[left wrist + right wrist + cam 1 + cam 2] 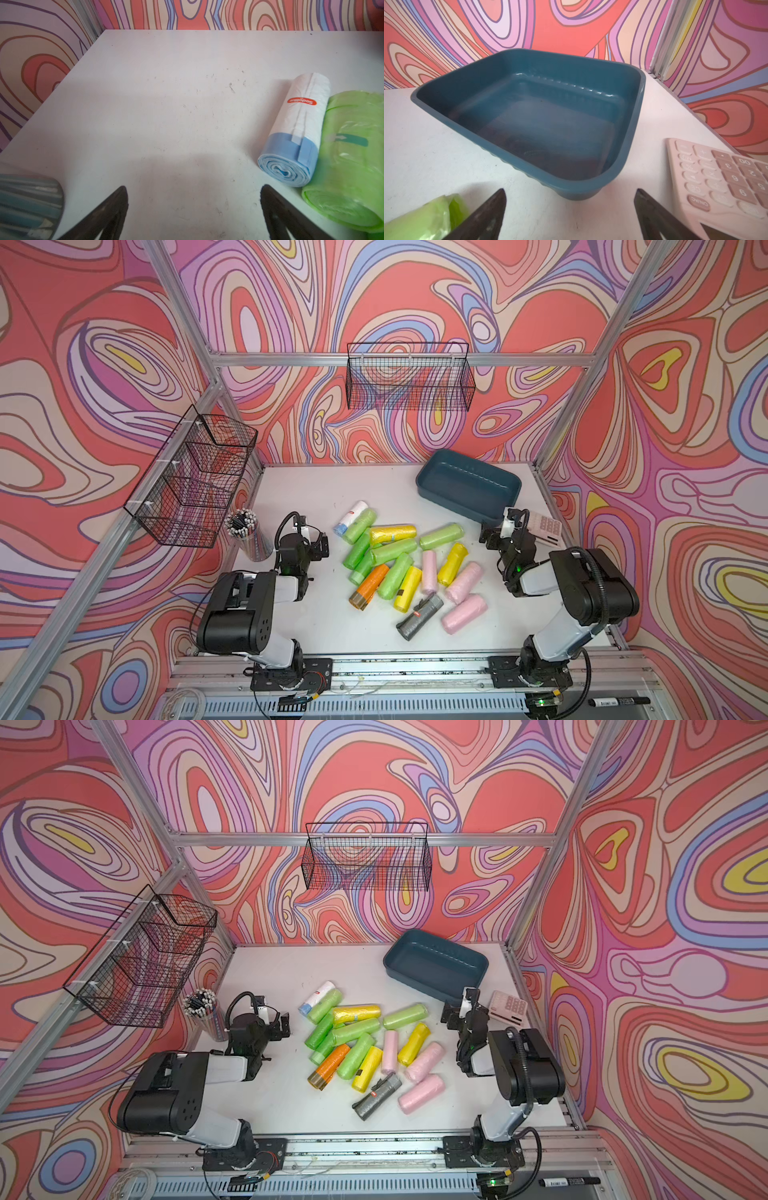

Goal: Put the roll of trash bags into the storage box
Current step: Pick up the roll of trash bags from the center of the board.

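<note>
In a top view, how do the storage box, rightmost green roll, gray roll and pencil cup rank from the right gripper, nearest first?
From the right gripper:
1. storage box: just ahead of it.
2. rightmost green roll: to its left.
3. gray roll: back toward the arm bases.
4. pencil cup: far to its left.

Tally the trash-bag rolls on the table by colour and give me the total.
Green rolls: 6, though some overlap in the pile
Yellow rolls: 3
Pink rolls: 3
Orange roll: 1
Grey roll: 1
White-and-blue roll: 1
Total: 15
</note>
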Robot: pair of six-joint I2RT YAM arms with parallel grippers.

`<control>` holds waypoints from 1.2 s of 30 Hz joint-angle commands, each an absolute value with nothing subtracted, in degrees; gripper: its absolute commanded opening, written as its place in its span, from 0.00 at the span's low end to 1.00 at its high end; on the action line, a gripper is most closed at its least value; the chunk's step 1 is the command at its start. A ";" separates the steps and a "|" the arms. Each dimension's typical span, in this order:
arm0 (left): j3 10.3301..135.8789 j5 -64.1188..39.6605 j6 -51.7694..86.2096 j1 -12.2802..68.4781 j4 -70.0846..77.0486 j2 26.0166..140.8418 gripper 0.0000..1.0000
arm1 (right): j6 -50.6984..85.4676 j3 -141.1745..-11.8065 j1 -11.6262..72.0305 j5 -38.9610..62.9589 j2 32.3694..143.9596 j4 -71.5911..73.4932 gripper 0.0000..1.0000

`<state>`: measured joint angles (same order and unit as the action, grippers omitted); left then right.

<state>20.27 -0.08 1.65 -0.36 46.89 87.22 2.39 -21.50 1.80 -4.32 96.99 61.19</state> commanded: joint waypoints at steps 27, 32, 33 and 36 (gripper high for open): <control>22.02 -1.16 0.64 -0.09 49.92 88.24 1.00 | 0.97 -22.85 2.24 -6.06 98.09 63.99 0.98; 21.83 -0.86 0.65 -0.01 50.20 88.09 1.00 | 0.97 -22.77 2.21 -6.04 98.00 64.19 0.98; 22.01 -0.77 0.59 0.00 49.57 87.86 1.00 | 0.97 -22.68 2.28 -6.09 98.00 64.25 0.98; 21.87 0.91 -0.04 0.94 47.66 85.33 1.00 | 0.86 -22.41 2.34 -6.48 97.74 64.66 0.98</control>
<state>20.91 -0.01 1.39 0.05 47.97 87.39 1.96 -21.91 1.96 -5.23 97.30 63.05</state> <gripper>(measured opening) 0.999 0.982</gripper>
